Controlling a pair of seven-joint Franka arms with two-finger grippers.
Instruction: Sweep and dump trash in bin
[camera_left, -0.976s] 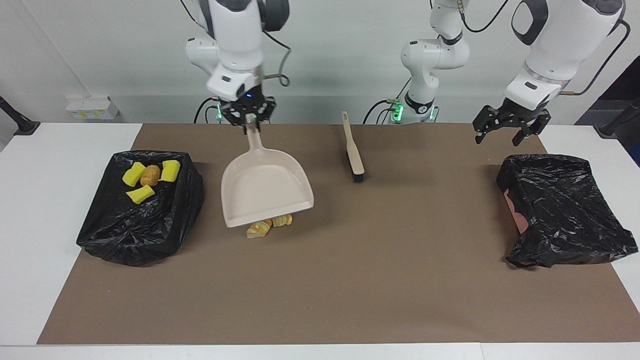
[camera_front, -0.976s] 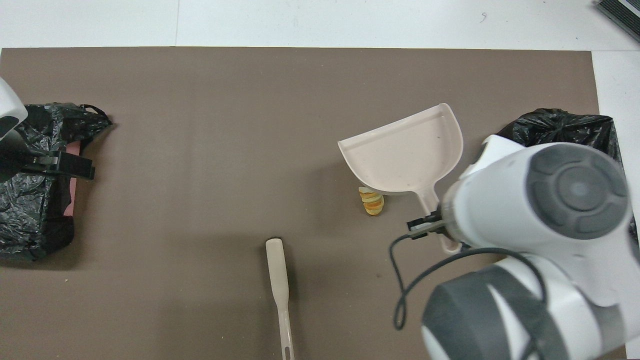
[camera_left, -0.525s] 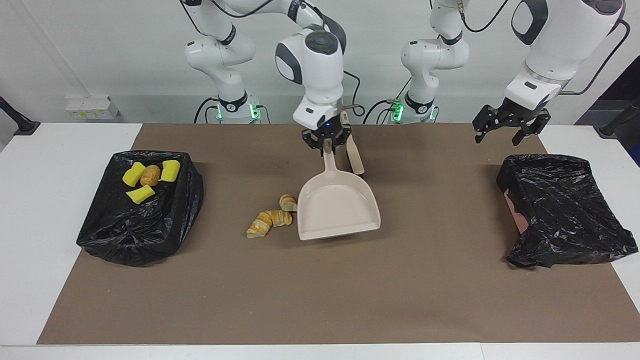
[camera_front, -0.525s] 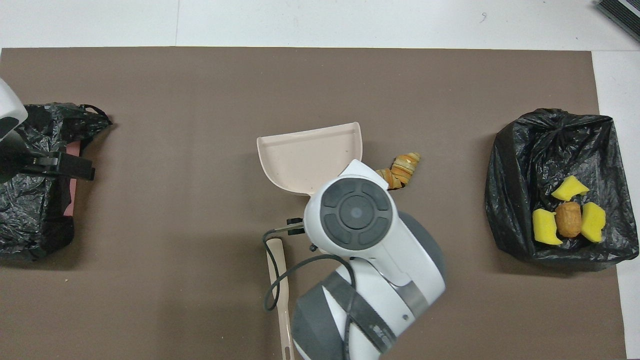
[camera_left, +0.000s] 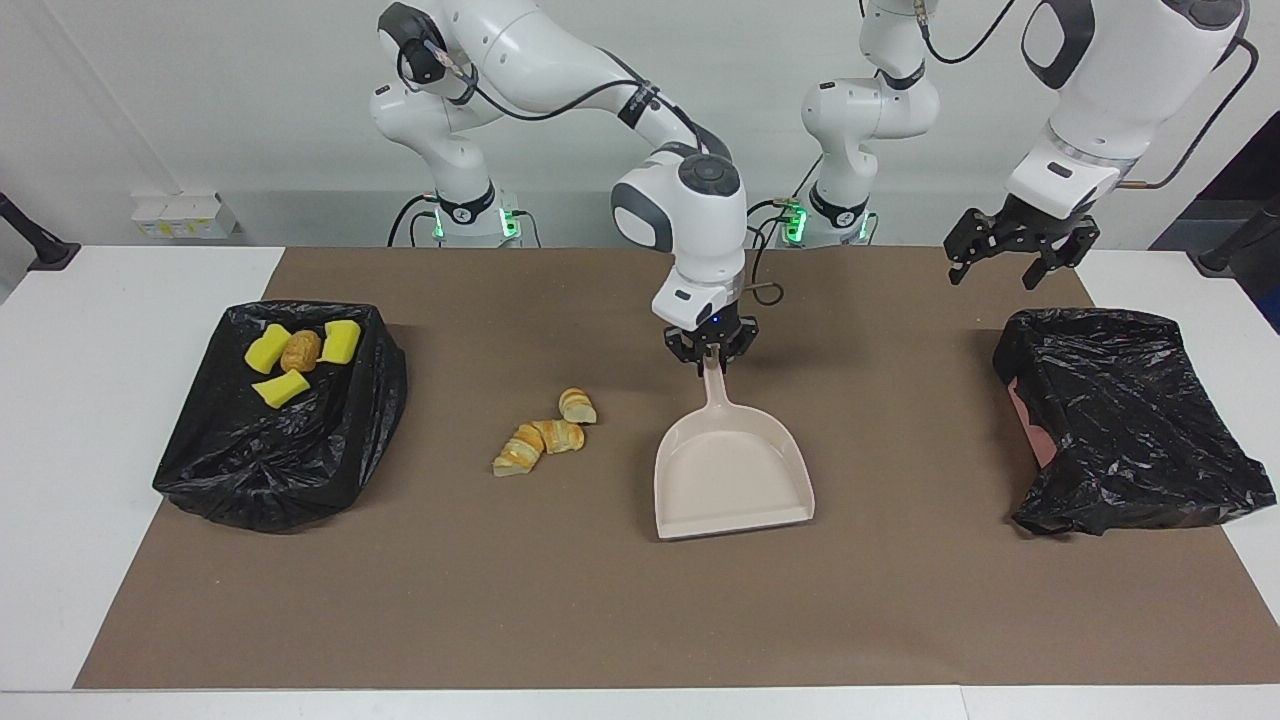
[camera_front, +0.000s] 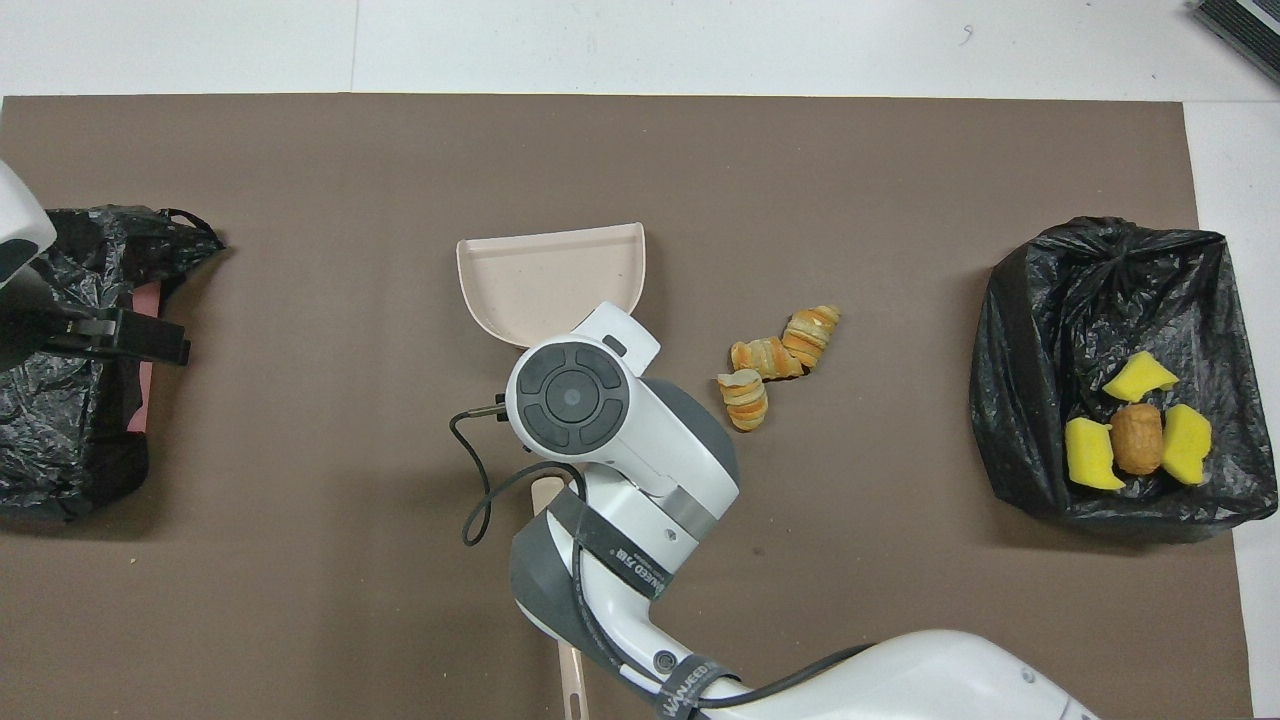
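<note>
My right gripper (camera_left: 710, 352) is shut on the handle of the empty beige dustpan (camera_left: 732, 478), which sits low over the middle of the mat (camera_front: 550, 275). Three croissant-like trash pieces (camera_left: 545, 432) lie on the mat beside the pan, toward the right arm's end (camera_front: 778, 362). The black-lined bin (camera_left: 250, 470) at that end holds yellow wedges (camera_front: 1135, 378) and a brown lump (camera_front: 1138, 438). My left gripper (camera_left: 1005, 268) hangs open over the mat by the other black bag (camera_left: 1130, 420). In the overhead view the right arm's wrist hides its fingers.
The brush's beige handle (camera_front: 571, 688) lies nearer to the robots than the dustpan, mostly covered by the right arm. A pink box edge (camera_left: 1025, 415) shows under the black bag at the left arm's end. White tabletop (camera_left: 90, 330) surrounds the brown mat.
My right arm has carried the dustpan from beside the bin, over the croissant pieces, to mid-table and lowered it. The pieces now lie uncovered. The left arm has not moved.
</note>
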